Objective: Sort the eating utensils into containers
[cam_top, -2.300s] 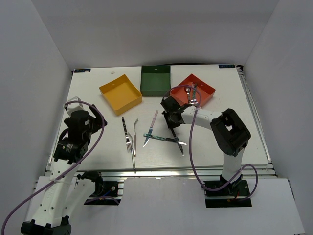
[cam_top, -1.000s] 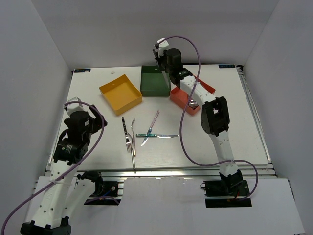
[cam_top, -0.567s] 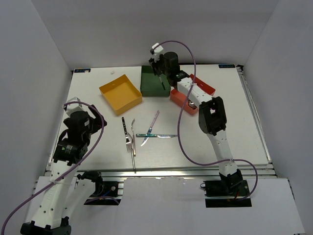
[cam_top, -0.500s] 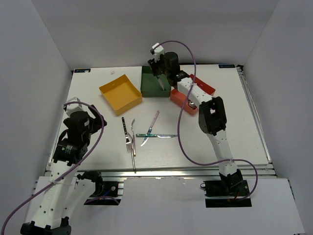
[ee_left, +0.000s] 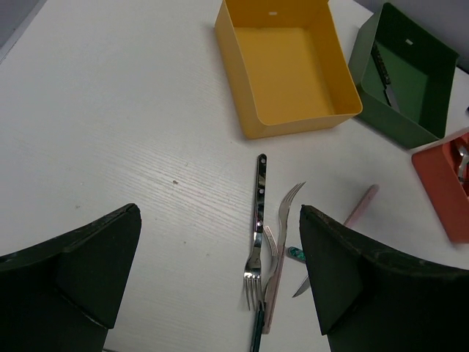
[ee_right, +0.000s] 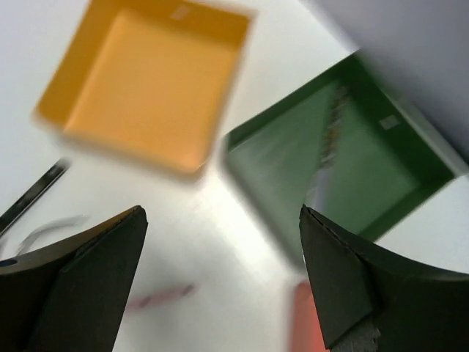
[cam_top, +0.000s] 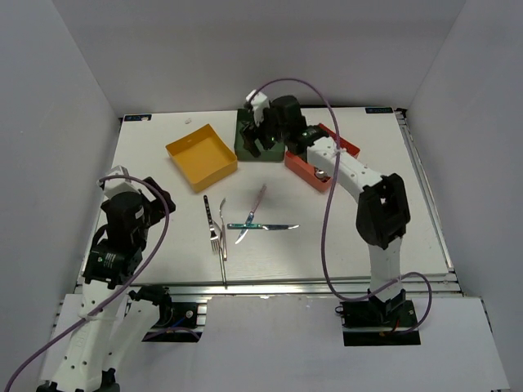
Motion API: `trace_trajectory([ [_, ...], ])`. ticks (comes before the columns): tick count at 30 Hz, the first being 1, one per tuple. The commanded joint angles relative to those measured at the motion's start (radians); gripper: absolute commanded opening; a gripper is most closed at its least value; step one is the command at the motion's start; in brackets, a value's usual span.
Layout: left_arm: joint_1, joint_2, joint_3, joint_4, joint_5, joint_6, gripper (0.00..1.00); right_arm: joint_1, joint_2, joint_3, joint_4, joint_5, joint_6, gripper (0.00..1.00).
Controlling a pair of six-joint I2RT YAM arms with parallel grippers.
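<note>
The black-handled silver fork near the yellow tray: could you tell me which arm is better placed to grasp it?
Probably left: the left gripper, open, faces the black-handled silver fork; the right gripper is away at the dark green tray.
</note>
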Motion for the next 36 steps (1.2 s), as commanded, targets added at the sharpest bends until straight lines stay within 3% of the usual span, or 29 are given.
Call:
trace_trajectory([
  [1,-0.003,-0.036,-0.010,0.010,-0.019,-0.002,0.98,0.105,-0.094,-0.229,-0.183,-0.039,-0.037,0.89],
  [2,-0.003,-0.044,-0.013,0.012,-0.020,-0.002,0.98,0.169,-0.111,-0.289,-0.150,0.061,-0.043,0.89],
  [5,-0.003,-0.062,-0.015,0.014,-0.023,-0.002,0.98,0.252,-0.148,-0.416,-0.119,0.151,-0.075,0.86],
  [10,-0.001,-0.051,-0.012,0.004,-0.048,-0.016,0.98,0.287,-0.151,-0.455,-0.200,0.111,-0.066,0.70],
  [20,-0.018,-0.057,-0.009,-0.008,-0.057,-0.024,0.98,0.327,-0.147,-0.602,-0.151,0.185,-0.094,0.61],
  [25,-0.020,-0.054,-0.007,-0.011,-0.062,-0.027,0.98,0.337,-0.151,-0.648,-0.125,0.202,-0.089,0.35],
  [26,-0.020,-0.050,-0.007,-0.011,-0.062,-0.027,0.98,0.340,-0.159,-0.657,-0.110,0.201,-0.089,0.24],
  [31,-0.023,-0.056,-0.006,-0.013,-0.066,-0.028,0.98,0.361,-0.254,-0.679,-0.111,0.164,-0.098,0.00],
  [36,-0.024,-0.090,-0.009,-0.009,-0.069,-0.030,0.98,0.354,-0.409,-0.674,-0.076,0.138,-0.112,0.00],
])
